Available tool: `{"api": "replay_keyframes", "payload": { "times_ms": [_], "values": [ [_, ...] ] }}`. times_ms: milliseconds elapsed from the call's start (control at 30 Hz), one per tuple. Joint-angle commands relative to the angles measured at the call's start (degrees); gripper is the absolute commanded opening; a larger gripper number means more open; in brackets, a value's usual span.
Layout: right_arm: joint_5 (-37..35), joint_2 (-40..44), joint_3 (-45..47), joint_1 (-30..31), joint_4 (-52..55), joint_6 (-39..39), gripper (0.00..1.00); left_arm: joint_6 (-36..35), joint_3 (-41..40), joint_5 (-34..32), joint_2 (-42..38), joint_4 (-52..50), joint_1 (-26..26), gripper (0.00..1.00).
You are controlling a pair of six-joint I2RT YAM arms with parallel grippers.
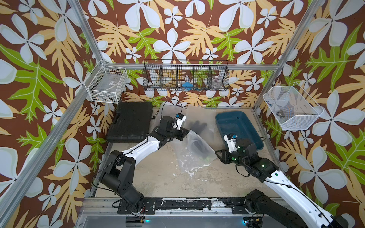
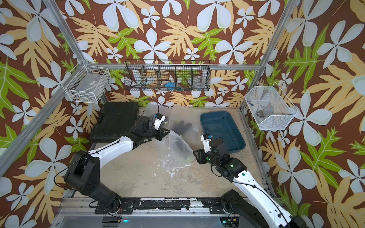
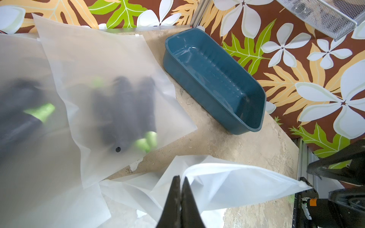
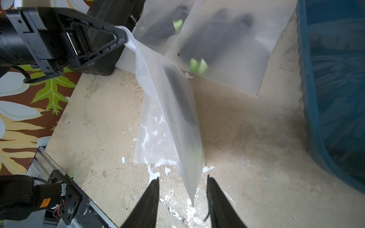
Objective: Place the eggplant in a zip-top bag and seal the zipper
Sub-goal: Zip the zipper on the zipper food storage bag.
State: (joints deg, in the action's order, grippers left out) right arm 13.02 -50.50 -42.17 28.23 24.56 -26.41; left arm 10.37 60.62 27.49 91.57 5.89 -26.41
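Jaws pressed together, left gripper (image 3: 180, 177) pins one bag (image 4: 177, 122) corner; right gripper (image 4: 183, 177), spread, should clamp the zipper (image 3: 266, 171) squarely, then slide.

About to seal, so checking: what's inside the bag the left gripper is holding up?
One dark eggplant shows through the frosted bag, green end away from the left gripper pinching it. Frosting blurs finer detail.

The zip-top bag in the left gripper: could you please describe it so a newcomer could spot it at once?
Find the blue tub at the back right of the table; frosted bags lie beside it. The zip-top bag holds one dark eggplant. Unlike the others, which lie flat, its corner is lifted in the shut left gripper.
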Motion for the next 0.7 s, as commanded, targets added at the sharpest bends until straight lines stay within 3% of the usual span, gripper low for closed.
{"api": "replay_keyframes", "payload": {
  "times_ms": [0, 367, 667],
  "values": [
    [-1.03, -2.32, -1.22, 0.10, -2.58, 3.22, 0.35, 0.00, -0.06, 0.62, -0.42, 0.87, -0.18, 0.00],
    [0.52, -4.45, 0.86, 0.08, -3.64, 4.09, 0.28, -0.26, 0.35, 0.74, -0.23, 0.38, -0.13, 0.00],
    [1.24, -4.79, 1.13, 0.08, -3.10, 4.10, 0.11, -0.55, 0.12, 0.18, -0.25, 0.39, -0.13, 0.00]
  ]
}}
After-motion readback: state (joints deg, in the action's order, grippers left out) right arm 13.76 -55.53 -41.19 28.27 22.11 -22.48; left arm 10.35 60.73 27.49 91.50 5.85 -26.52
